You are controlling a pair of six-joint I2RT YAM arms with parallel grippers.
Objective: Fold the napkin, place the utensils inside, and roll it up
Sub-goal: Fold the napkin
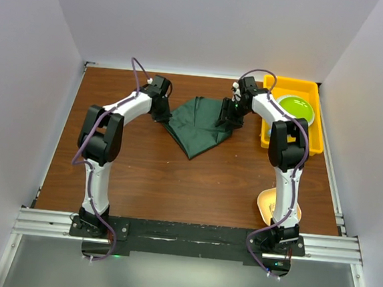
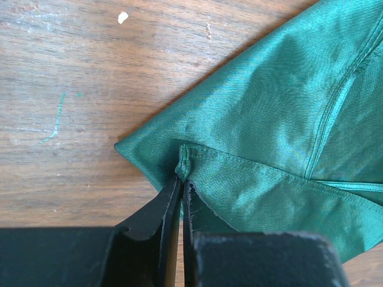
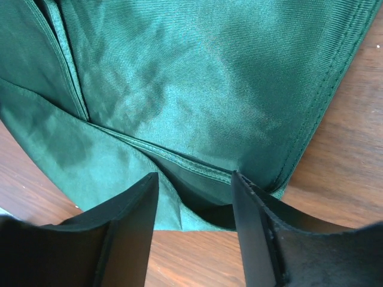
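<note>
Firmly, the left gripper (image 2: 181,179) pinches a hemmed corner of the green napkin (image 2: 287,119); the right gripper (image 3: 194,185) holds its jaws apart over the opposite edge. The napkin lies bunched near the table's (image 1: 142,173) far edge, midway, with a yellow tray (image 1: 317,131) at the far right corner.

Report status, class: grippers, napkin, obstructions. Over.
Left gripper shut on napkin corner. Right gripper open over the opposite corner. Napkin part-folded, nothing lying on it.
</note>
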